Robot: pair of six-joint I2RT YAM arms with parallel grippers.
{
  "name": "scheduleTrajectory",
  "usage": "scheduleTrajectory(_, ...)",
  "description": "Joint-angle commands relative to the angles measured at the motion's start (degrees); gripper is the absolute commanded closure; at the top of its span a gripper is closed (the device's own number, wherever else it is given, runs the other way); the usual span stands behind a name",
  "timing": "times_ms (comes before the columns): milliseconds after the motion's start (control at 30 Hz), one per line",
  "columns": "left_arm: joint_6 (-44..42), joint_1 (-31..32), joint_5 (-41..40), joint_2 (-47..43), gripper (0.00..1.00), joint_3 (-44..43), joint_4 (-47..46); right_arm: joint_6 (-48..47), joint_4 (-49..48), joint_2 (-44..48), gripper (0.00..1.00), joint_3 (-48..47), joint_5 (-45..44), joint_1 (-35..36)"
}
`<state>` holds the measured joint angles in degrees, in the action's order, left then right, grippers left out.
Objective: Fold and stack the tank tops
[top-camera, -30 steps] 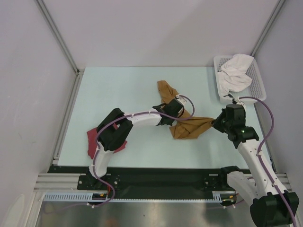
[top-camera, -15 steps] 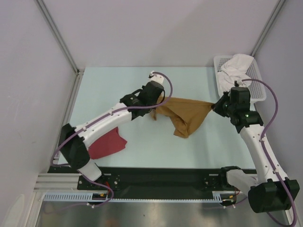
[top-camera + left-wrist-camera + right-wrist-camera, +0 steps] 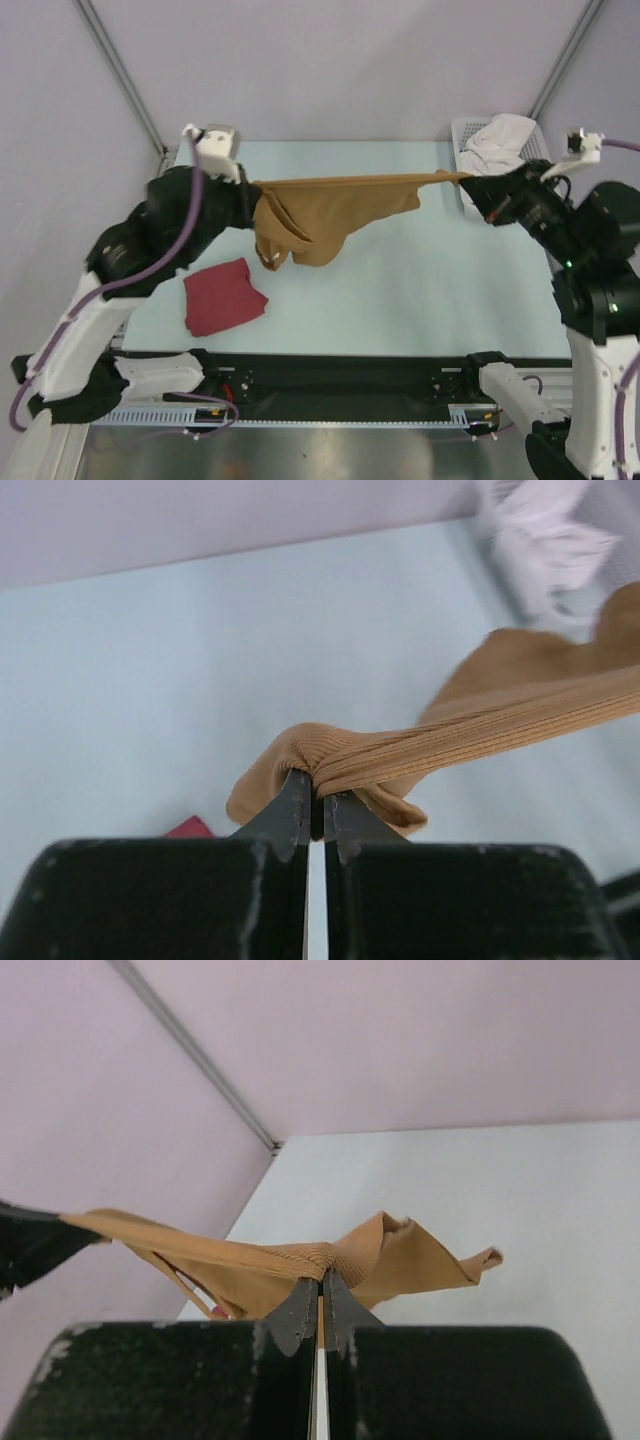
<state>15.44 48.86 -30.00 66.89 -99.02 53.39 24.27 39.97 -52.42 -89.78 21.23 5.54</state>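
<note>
The tan-brown tank top point(image 3: 335, 210) hangs stretched in the air between both grippers, its edge taut and the rest sagging toward the left. My left gripper point(image 3: 250, 190) is shut on its left end, seen bunched at the jaws in the left wrist view point(image 3: 330, 755). My right gripper point(image 3: 478, 183) is shut on its right end, which shows in the right wrist view point(image 3: 300, 1260). The dark red tank top point(image 3: 222, 296) lies folded on the table at the front left, below the left arm.
A white mesh basket point(image 3: 545, 160) holding white cloth point(image 3: 495, 140) stands at the back right, just behind my right gripper. Grey walls enclose the pale table point(image 3: 400, 290) on three sides.
Both arms have risen and spread apart, lifting the tan-brown tank top off the table and pulling it taut. The left arm moved off the dark red top, uncovering it.
</note>
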Motion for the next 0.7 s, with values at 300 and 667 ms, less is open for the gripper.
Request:
scheduleTrajectory(300, 1.61, -0.7, 22.26, -15.66, 1.0, 6.46, 2.87, -6.95, 11.8, 6.91, 1.0, -8.93, 1.89, -0.71)
scheduleTrajectory(667, 2.66, -6.31, 33.51, -1.53, 1.0, 25.45, -14.17, -5.29, 4.28, -3.02, 1.0, 9.58, -7.86, -0.79)
